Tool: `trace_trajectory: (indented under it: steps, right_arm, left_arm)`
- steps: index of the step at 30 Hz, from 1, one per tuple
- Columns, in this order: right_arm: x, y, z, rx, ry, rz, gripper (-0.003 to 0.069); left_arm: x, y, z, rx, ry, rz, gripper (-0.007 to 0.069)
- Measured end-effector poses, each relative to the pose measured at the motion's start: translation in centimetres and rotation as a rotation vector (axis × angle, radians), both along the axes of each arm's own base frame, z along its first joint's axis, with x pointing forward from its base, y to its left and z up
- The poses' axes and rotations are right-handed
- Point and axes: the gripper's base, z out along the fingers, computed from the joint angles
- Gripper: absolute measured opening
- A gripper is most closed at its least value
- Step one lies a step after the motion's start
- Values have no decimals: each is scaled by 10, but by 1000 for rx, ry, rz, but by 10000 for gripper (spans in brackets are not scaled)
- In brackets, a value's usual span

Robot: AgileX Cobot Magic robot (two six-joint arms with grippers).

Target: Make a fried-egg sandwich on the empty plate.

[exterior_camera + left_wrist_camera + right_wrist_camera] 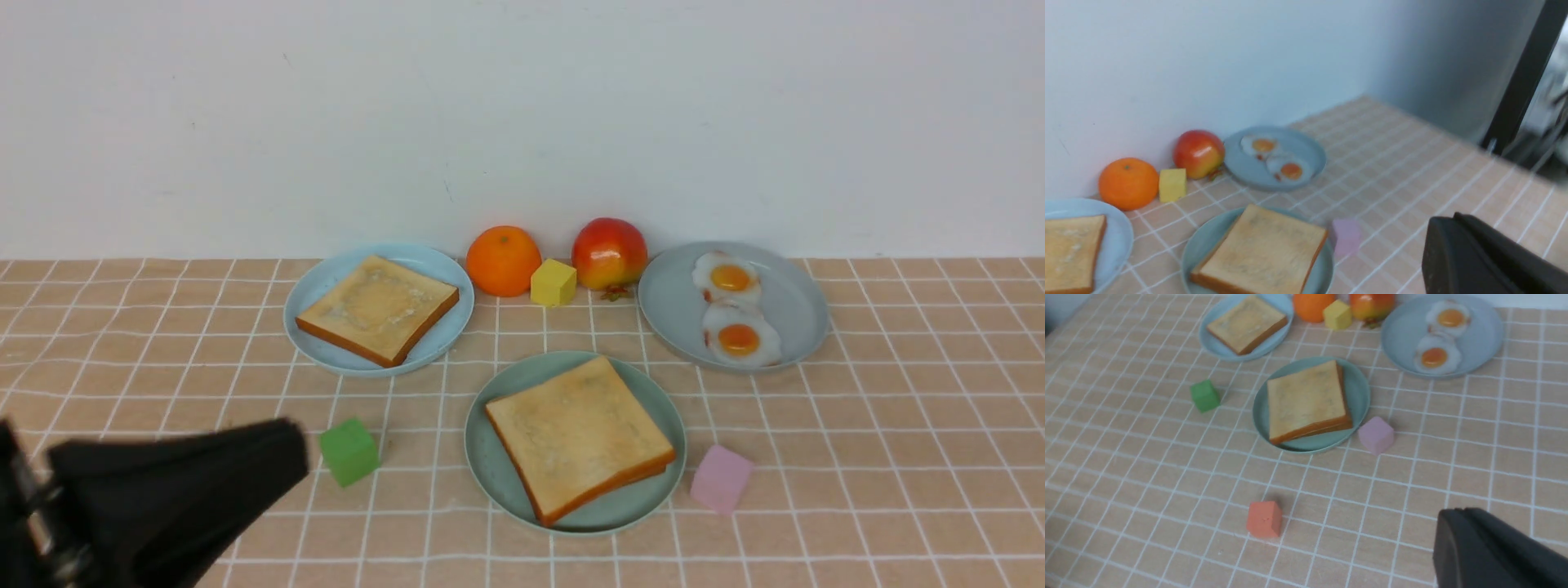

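The mint-green plate [496, 482] sits at the front centre of the table. On it lie two golden toast slices [580, 433], stacked with the top one slightly askew; whether an egg lies between them is hidden. The same stack [1306, 400] shows on the plate [1360, 390] in the right wrist view. My left gripper [294, 457] hovers high at the front left, shut and empty, well left of the plate. My right gripper [1453, 512] is shut and empty too, near the table's front, short of the plate, and does not show in the front view.
A pale plate [424, 263] at the back left holds one toast slice [375, 309]. Another pale plate [678, 314] at the back right holds two fried eggs [739, 339]. Between them stand an orange [504, 260], a yellow block [553, 282] and an apple [609, 253]. Green [349, 451], pink [721, 478] and red-orange [1264, 519] cubes lie nearby.
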Motion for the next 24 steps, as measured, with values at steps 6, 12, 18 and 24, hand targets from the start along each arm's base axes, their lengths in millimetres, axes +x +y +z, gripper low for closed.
trace_trajectory:
  steps: [6, 12, 18, 24]
  right_arm:
    - [-25, -13, -39, 53, -63, -125, 0]
    - [-2, -14, -72, 125, -194, -201, 1]
    - [34, -10, -107, 202, -328, -232, 7]
    - [57, -7, -166, 210, -327, -259, 14]
  left_arm:
    - [-15, 16, -22, -82, -68, 10, -13]
    - [-15, 17, -29, -72, -55, 9, -13]
    - [-15, 17, -30, -61, -42, 7, -13]
    - [-15, 17, -31, -58, -38, 7, -13]
